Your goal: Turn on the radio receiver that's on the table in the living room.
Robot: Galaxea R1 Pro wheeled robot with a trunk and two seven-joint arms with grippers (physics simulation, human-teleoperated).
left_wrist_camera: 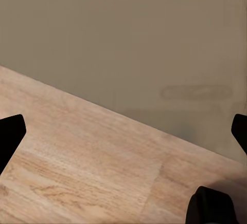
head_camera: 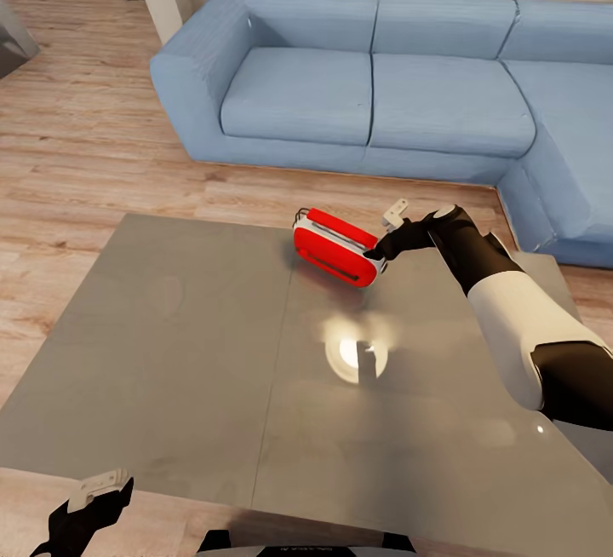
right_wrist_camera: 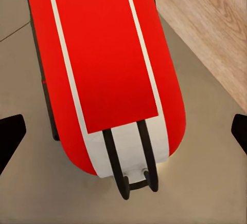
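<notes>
My fingertips (right_wrist_camera: 11,134) sit spread wide — the radio receiver (right_wrist_camera: 108,54) lies between them on the grey table (right_wrist_camera: 206,172), wood floor (right_wrist_camera: 211,18) beyond — contact perhaps not made.

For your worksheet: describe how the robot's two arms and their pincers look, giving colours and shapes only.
The right arm has a glossy white shell between black joint sections, thinning to a black wrist. The right pincer is black with a pale grey block on it. The left pincer is likewise black with a pale grey block on it. No cables or markings are visible.

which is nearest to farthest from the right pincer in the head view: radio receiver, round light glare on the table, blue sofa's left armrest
1. Radio receiver, right beside the right pincer.
2. Light glare, on the table nearer the robot.
3. Sofa's left armrest, far off, across the floor.
</notes>
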